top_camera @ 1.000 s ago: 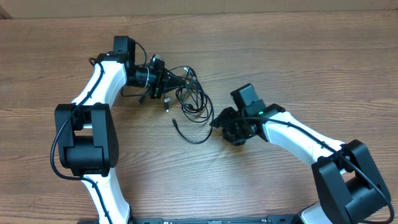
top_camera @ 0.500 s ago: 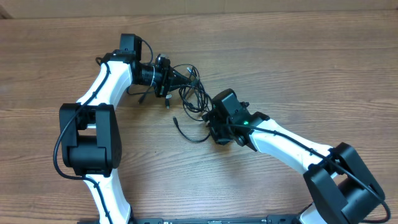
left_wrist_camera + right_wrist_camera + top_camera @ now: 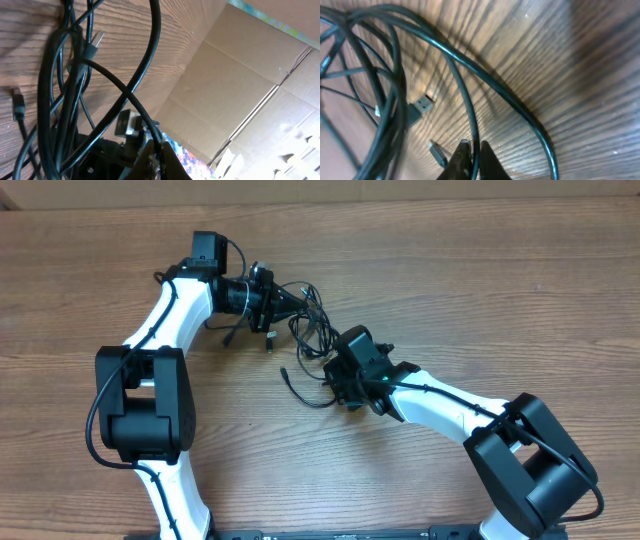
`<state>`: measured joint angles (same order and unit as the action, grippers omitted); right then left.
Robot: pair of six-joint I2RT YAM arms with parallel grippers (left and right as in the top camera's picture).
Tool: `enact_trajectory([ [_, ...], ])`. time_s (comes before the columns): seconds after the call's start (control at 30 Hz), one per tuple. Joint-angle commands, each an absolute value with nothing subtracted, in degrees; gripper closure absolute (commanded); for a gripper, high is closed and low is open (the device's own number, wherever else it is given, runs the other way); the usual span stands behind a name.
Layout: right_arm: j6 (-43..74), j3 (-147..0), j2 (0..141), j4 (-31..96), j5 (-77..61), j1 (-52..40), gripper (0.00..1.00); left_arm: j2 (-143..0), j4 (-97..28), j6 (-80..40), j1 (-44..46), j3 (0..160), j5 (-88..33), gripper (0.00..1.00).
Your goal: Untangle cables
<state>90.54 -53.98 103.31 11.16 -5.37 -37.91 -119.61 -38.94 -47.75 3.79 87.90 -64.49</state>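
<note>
The cables (image 3: pixel 312 330) lie as a tangle of thin black cords on the wooden table between my two arms. My left gripper (image 3: pixel 284 301) is at the tangle's upper left, shut on one cable (image 3: pixel 150 70) that runs between its fingertips (image 3: pixel 158 150). My right gripper (image 3: pixel 334 366) is at the tangle's lower right edge. It is shut on a single strand (image 3: pixel 470 115) pinched between its fingers (image 3: pixel 473 149). A USB plug (image 3: pixel 422 105) and a smaller plug (image 3: pixel 438 153) lie on the wood to the left of that pinch. One loose end (image 3: pixel 284 375) curves out below the tangle.
A silver-tipped plug (image 3: pixel 268 343) lies just below my left gripper. Cardboard box walls (image 3: pixel 240 75) stand beyond the table's far edge. Thicker black wiring (image 3: pixel 232 255) runs along my left arm. Bare wood (image 3: pixel 480 290) spreads to the right of the tangle.
My right gripper has moved left and up to the tangle's edge and shut on a cable strand. My left gripper shifted slightly right and stays shut on its cable.
</note>
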Motion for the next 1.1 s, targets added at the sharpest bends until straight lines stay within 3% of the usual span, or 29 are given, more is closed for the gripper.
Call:
enact_trajectory([
  [0.0,76.23,-53.65,103.0,10.81,-10.37,-36.6,0.96,-119.04,-38.7,-42.3,3.86,88.75,-64.1,0.96],
  [0.23,52.23,-53.74,101.6,15.86,-38.68,-26.85,0.96,-119.04,-38.74,-33.26,3.66,88.75,-59.57,0.96],
  [0.5,29.89,-53.74,101.65,44.88,-35.44,-18.0,0.96,-119.04,-38.96,-31.44,3.66,88.75,-56.75,0.96],
  [0.73,28.16,-53.74,101.65,50.87,-24.99,-11.6,0.96,-119.04,-44.14,-22.98,3.84,88.75,-51.44,0.96],
  [0.87,28.16,-53.74,101.65,50.65,-22.5,-8.29,0.92,-119.04,-52.47,-19.51,3.95,88.75,-36.67,0.91],
  [1.07,28.21,-53.74,101.65,48.4,-22.76,-7.6,0.77,-119.04,-59.86,-19.22,4.67,88.66,-22.31,0.69],
])
